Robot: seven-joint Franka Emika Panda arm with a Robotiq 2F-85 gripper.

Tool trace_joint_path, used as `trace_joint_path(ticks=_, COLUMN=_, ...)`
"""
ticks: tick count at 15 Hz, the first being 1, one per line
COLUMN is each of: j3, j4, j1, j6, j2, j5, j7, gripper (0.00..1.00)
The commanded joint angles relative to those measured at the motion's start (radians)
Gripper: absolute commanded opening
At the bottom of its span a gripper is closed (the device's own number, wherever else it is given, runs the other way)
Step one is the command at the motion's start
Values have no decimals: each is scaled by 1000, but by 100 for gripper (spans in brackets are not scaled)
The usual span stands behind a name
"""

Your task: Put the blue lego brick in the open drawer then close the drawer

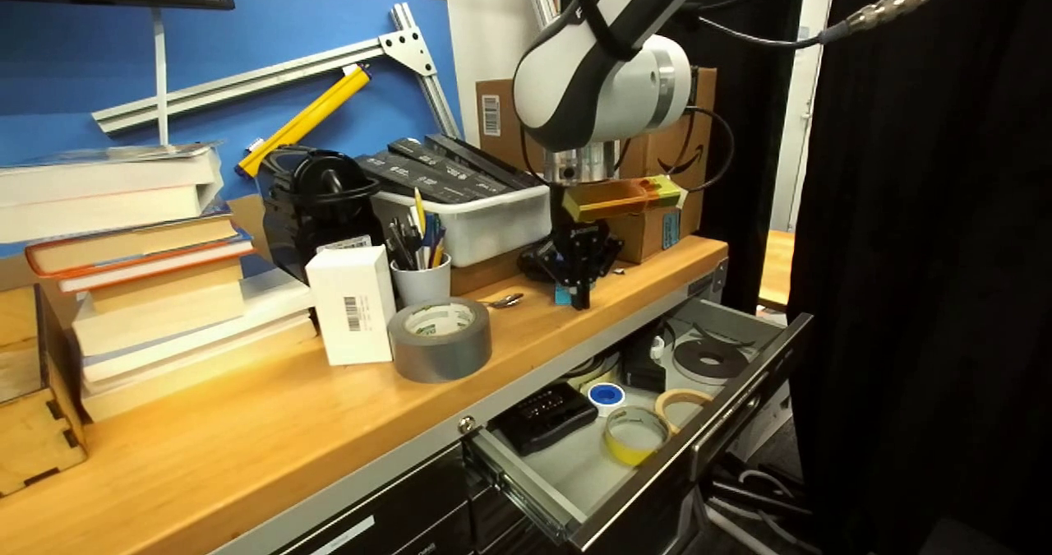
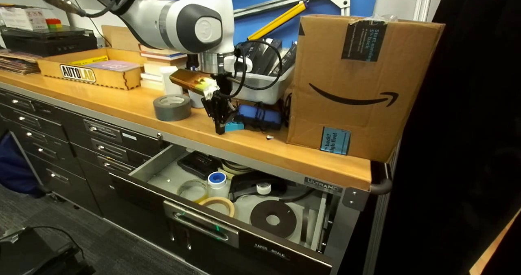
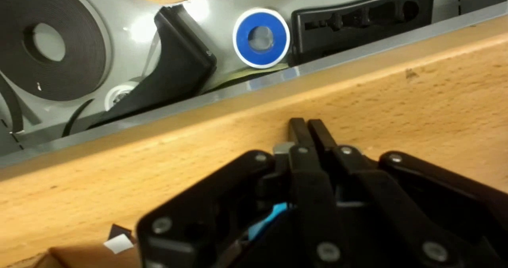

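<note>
The drawer [image 1: 567,463] is pulled open below the worktop; its dark front [image 2: 140,199] faces outward, and its inside also shows in the wrist view [image 3: 222,24]. My gripper [image 1: 580,298], also seen in an exterior view [image 2: 220,129], points down low over the worktop near its front edge. Its fingertips [image 3: 307,126] are together with only a thin gap, and nothing shows between them. A small light-blue piece [image 2: 235,126] is just behind the fingers on the worktop, partly covered by them in the wrist view [image 3: 266,221]. It looks to be the blue lego brick.
The drawer holds a blue-centred disc [image 2: 217,178], a dark roll [image 2: 273,218], tape rings and black dispensers. On the worktop stand a grey tape roll [image 1: 441,358], a white box [image 1: 353,308], a pen cup [image 1: 423,282], a blue case [image 2: 258,116] and a large cardboard box [image 2: 350,79].
</note>
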Motion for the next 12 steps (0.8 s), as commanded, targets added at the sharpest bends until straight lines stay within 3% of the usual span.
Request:
trace_joint_path(ticks=1, j3=-28, j4=-137, j1=-26, j6=61, j2=-108, j5=15, j7=-6, gripper=12)
trace_joint_path(ticks=4, j3=-21, j4=-110, j1=-6, j6=78, j2=-90, j5=8, j7=111, gripper=12)
trace_joint_path(ticks=5, j3=-22, j4=-123, j1=-4, j6=89, j2=-100, j5=3, j7=161, gripper=38)
trace_joint_path(ticks=6, j3=-23, j4=-131, j1=-3, j6=121, j2=-100, j5=11, j7=210, gripper=39)
trace_joint_path(ticks=12, j3=-13, j4=-90, j1=57, j6=238, j2=-51, j5=-33, j7=545, gripper=84)
